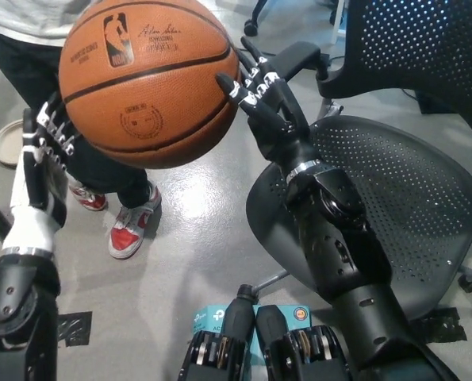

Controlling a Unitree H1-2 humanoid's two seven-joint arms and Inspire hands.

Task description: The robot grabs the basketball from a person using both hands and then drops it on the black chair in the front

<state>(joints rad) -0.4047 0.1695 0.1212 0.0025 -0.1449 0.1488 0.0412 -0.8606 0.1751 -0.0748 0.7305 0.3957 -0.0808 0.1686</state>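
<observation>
Closing both hands on the orange pebbled rubber basketball (150, 79) is my job right now. It sits high at the upper left of the head view, in front of a person in dark trousers (101, 171) and red-and-white sneakers (128, 230). I cannot see whether that person is holding it from above.

My white left hand (41, 171) is still coming in toward the ball's left side with its fingers spread upward. My black right hand (263, 103) has its spread fingers (239, 91) touching the right side. I cannot call either one a firm grasp yet.

To do this well, I want equal inward pressure from both palms, placed opposite each other across the ball's middle, so it cannot squirt down or forward. Only then should I swing right toward the black perforated mesh office chair (402, 198), whose seat lies below my right arm.
</observation>
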